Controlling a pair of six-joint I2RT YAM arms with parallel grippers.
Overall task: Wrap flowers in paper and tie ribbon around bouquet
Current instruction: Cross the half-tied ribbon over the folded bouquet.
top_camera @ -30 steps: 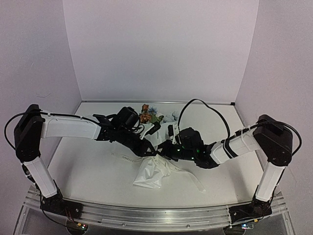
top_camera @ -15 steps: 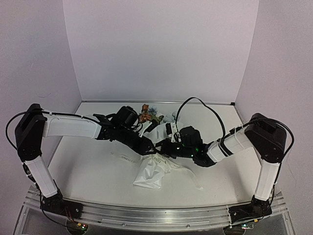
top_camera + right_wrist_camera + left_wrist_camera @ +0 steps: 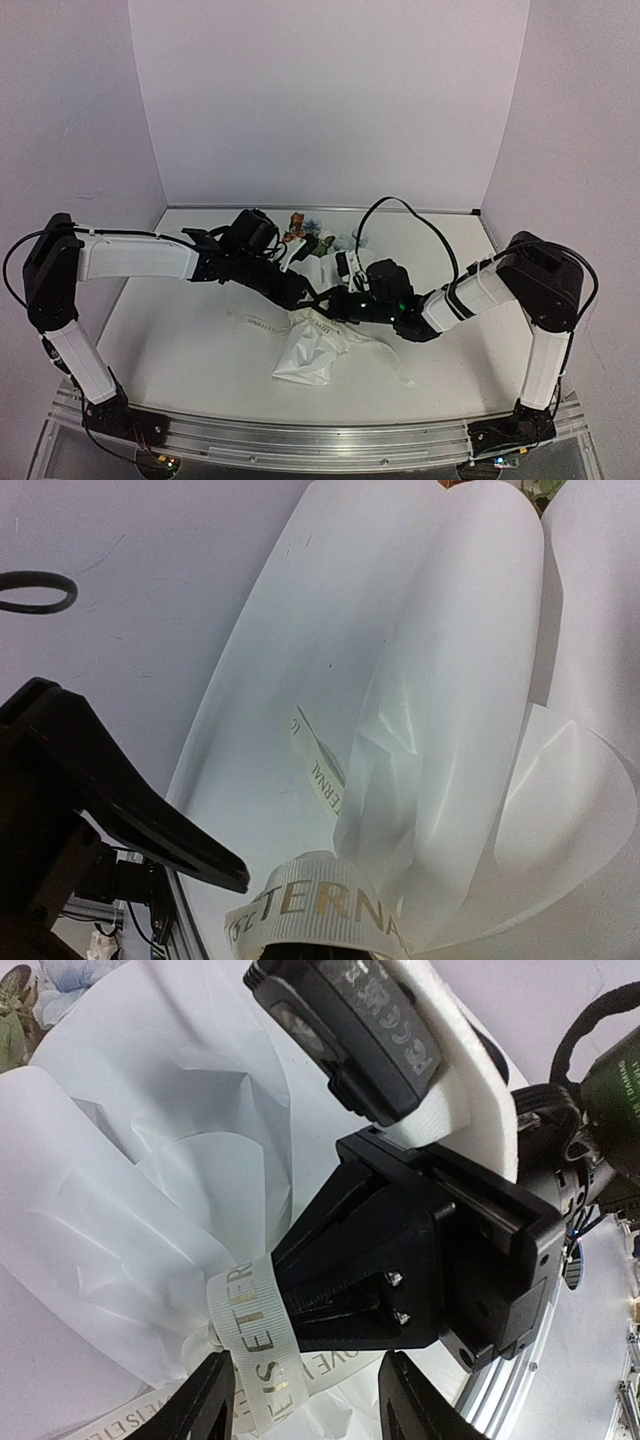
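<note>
The bouquet lies mid-table: white paper [image 3: 310,352] wrapped round the flowers [image 3: 306,236], whose blooms stick out at the far end. The ribbon [image 3: 256,323], whitish with gold letters, trails on the table on both sides of the wrap. My left gripper [image 3: 303,292] and right gripper [image 3: 331,303] meet over the wrap's middle. In the left wrist view the left gripper [image 3: 305,1388] is open, and the ribbon [image 3: 256,1328] hangs between its fingers, pinched in the black tips of the right gripper [image 3: 300,1305]. In the right wrist view the ribbon [image 3: 322,906] loops over the right jaws and hides them.
White walls close in the table at the back and sides. An aluminium rail [image 3: 300,442] runs along the near edge. The right arm's black cable [image 3: 400,208] arches over the far middle. One left finger [image 3: 150,830] juts into the right wrist view beside the paper [image 3: 430,680].
The left jaws have opened and let go of the ribbon. The right gripper has shifted slightly left, still shut on the ribbon. The bouquet lies where it was.
</note>
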